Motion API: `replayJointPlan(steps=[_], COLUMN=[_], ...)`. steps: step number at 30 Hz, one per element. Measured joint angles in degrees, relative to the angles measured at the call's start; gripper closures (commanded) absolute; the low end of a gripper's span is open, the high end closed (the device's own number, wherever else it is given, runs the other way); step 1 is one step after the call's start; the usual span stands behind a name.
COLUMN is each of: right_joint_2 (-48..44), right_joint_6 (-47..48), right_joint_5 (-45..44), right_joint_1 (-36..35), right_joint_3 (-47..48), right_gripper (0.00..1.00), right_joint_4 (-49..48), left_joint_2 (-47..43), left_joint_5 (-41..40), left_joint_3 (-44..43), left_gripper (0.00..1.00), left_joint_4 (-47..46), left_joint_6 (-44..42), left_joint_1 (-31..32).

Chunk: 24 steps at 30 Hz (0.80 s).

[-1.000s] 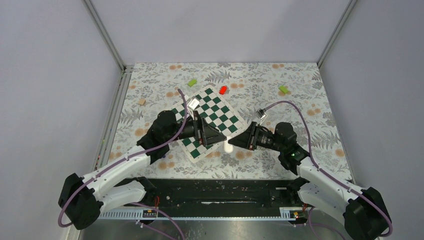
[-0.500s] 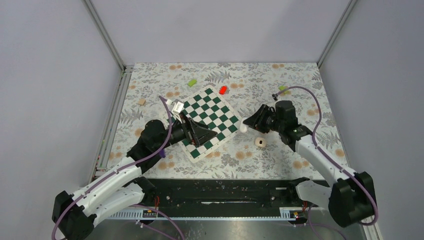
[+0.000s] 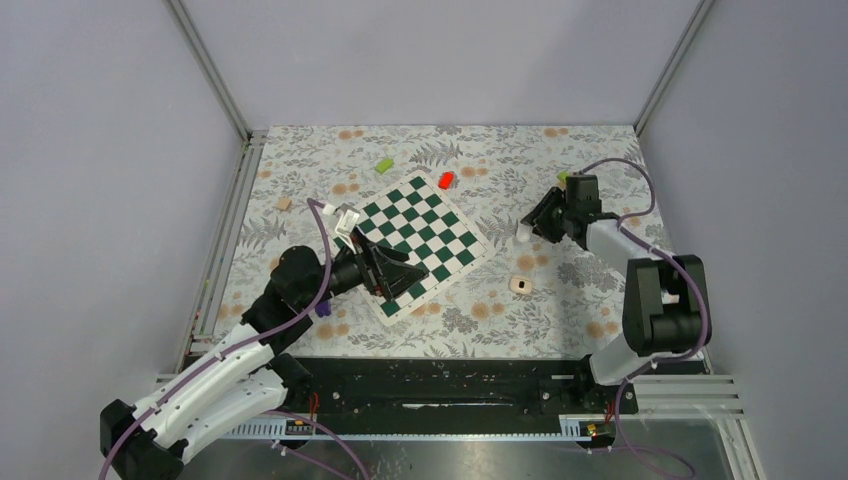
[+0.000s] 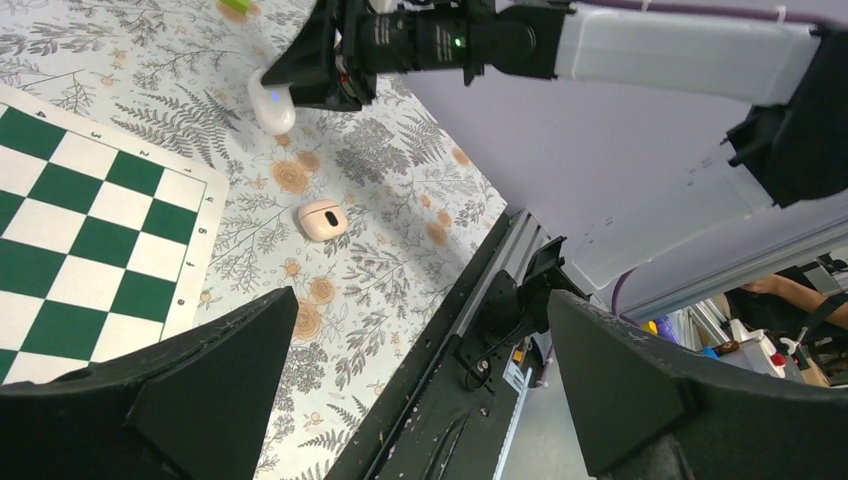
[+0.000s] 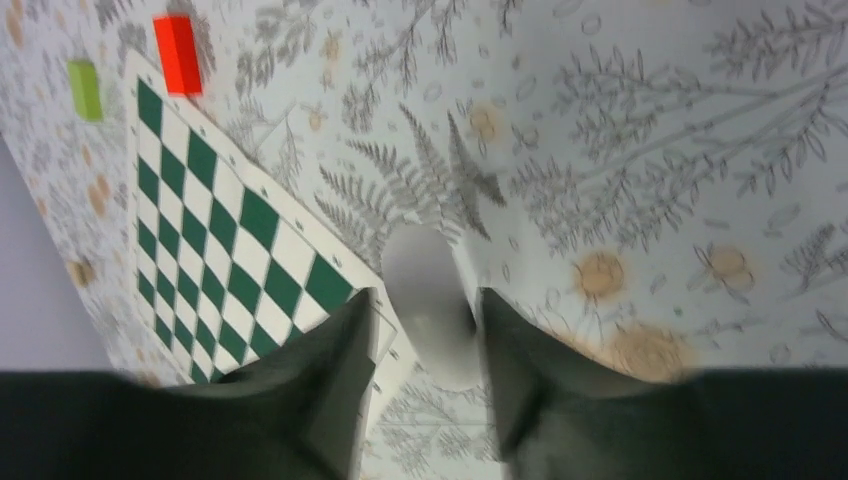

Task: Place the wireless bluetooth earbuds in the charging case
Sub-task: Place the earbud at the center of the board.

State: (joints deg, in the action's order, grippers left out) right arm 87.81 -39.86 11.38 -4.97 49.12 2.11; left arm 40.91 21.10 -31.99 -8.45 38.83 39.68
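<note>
My right gripper is opening around a white oval earbud, low over the floral mat, just right of the chessboard. The right wrist view shows the earbud between the opening fingers of the gripper. The beige charging case, with a dark hollow in its middle, lies on the mat nearer to me than the right gripper. My left gripper is open and empty over the chessboard's near corner. Its wrist view shows the case and the earbud ahead.
The green and white chessboard lies mid-table. A red block and a green block lie beyond it, another green block by the right wrist, and a small tan block far left.
My right arm has swung forward and to the right, carrying the earbud away from the board's near corner. The case now lies uncovered on the mat. My left arm has moved slightly left.
</note>
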Motion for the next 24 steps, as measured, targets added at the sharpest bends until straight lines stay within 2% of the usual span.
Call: replayJointPlan(steps=[2,4,9,13,19,24], right_joint_2=[3.5,6.1,6.8,2.8,-11.0,-23.2], right_joint_6=[0.1,0.6,2.3,3.3,4.0,4.0], right_joint_5=[-0.2,-0.7,-4.0,-6.0,-9.4,-13.0], right_joint_1=[0.4,0.5,0.5,0.5,0.5,0.5], right_joint_3=[3.0,6.1,12.1,13.7,12.9,7.1], right_gripper=[0.15,0.02,0.01,0.0,0.01,0.01], right_joint_4=[-0.2,0.1,3.6,7.3,15.4,20.2], left_joint_2=[0.0,0.1,0.2,-0.7,-0.3,1.7], left_joint_5=[0.1,0.1,-0.7,-4.1,-8.5,-11.2], left_joint_3=[0.0,0.0,0.0,0.0,-2.4,-7.3], left_gripper=[0.01,0.01,0.01,0.01,0.01,0.01], left_joint_4=[0.5,1.9,4.8,5.7,9.0,12.7], left_joint_6=[-0.3,-0.4,0.3,1.8,1.9,0.6], left_joint_1=[0.0,0.0,0.0,0.0,0.0,0.0])
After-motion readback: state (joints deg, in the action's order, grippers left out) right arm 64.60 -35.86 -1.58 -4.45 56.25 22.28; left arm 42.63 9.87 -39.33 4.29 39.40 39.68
